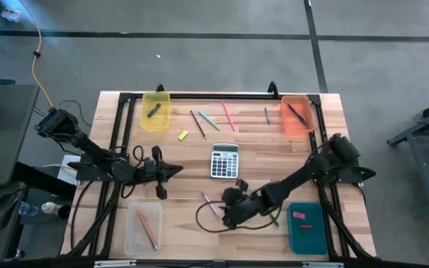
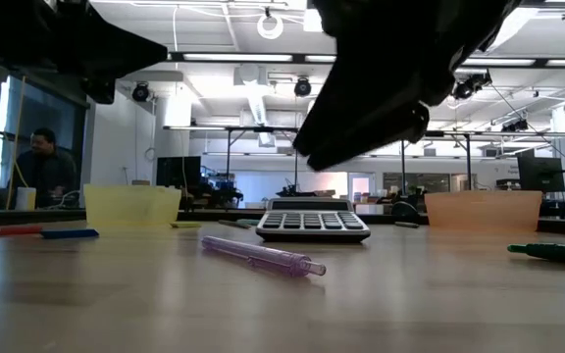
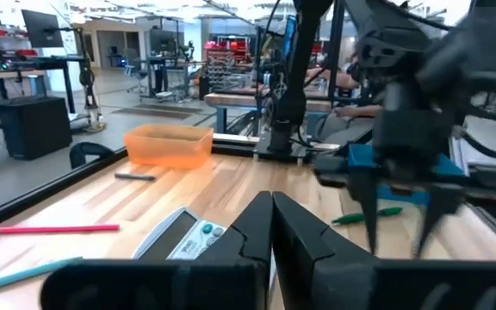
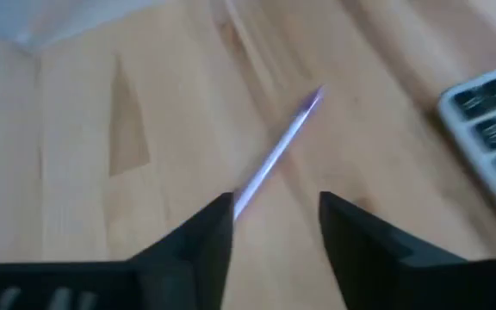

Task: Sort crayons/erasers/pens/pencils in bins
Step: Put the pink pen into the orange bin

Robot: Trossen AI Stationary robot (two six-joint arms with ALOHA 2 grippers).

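My right pincer [image 4: 274, 215] hangs released above the purple pen [image 4: 275, 155], its two fingers spread to either side of the barrel's near end and not touching it. The pen lies flat on the worktop [image 1: 259, 141] near the front edge, just in front of the grey calculator [image 1: 224, 161], with a green pen [image 2: 555, 252] a little way toward the right edge. To take it cleanly, I judge I should come straight down until the fingertips almost meet the wood, keep the barrel crosswise between them, and clench nearer its middle than its tip, so it neither rolls away nor swings once lifted. I should also stay clear of the calculator's edge. The orange bin [image 1: 297, 114] at the far right corner already holds a dark pen, so that looks the right place for it; the yellow bin [image 1: 156, 112] stands at the far left, the clear bin [image 1: 142, 229] at the front left, the teal bin [image 1: 306, 228] at the front right. My left pincer [image 3: 271, 228] waits clenched near the left edge, grasping nothing.
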